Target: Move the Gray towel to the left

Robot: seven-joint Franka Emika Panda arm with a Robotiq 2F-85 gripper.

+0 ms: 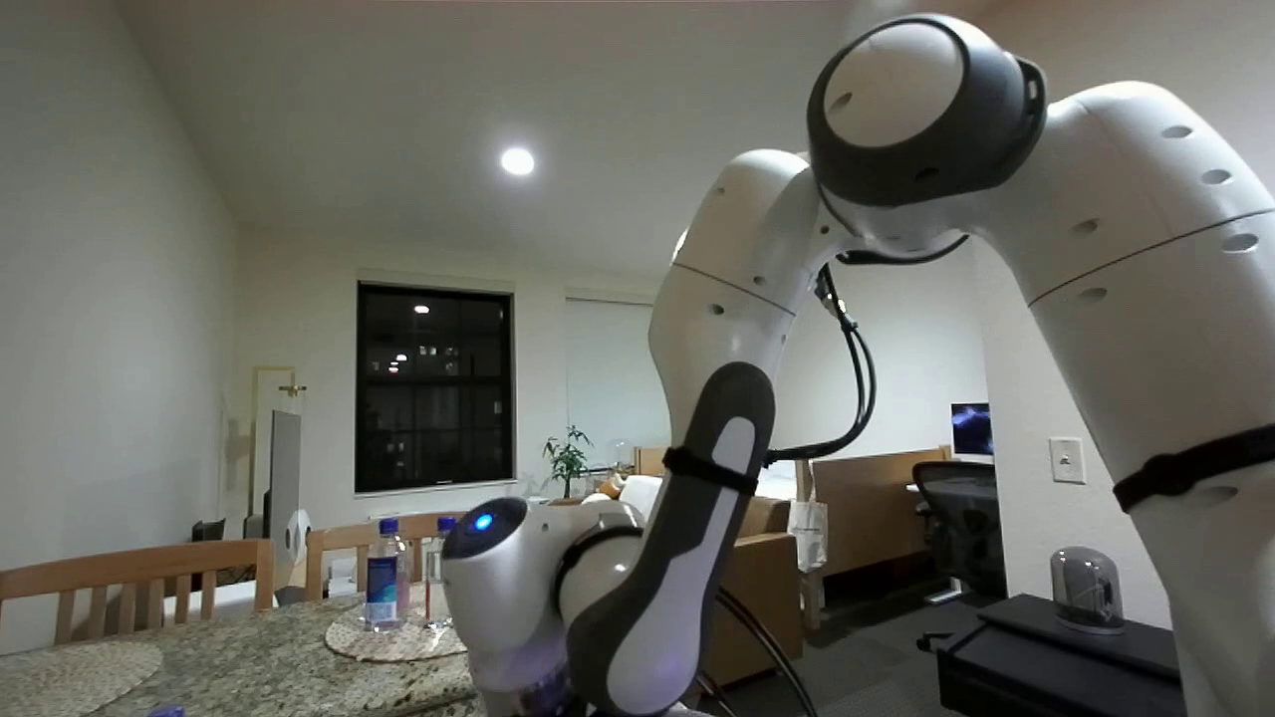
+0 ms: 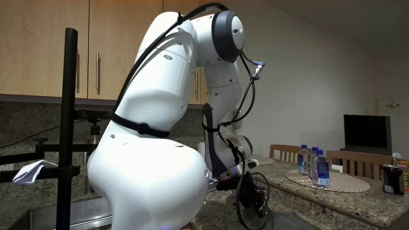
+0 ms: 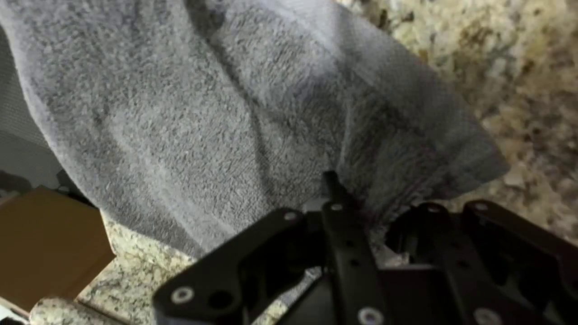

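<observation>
Arm (image 1: 727,299): in an exterior view, runs below frame; no progress cue.
Gray patch (image 2: 289,221): in an exterior view, near, right of arm; maybe your target.
Gripper (image 3: 368,203): wrist view, gray towel (image 3: 180,131) showing in its gap; can't tell if you've clenched it.
Granite (image 3: 533,81): towel over it, bare at right.
Progress: reach looks done; your leftward move, release likely remain.

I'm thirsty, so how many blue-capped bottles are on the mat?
3, all on the mat in an exterior view: left bottle, middle bottle (partly covered) and right bottle. More could be hidden.
</observation>
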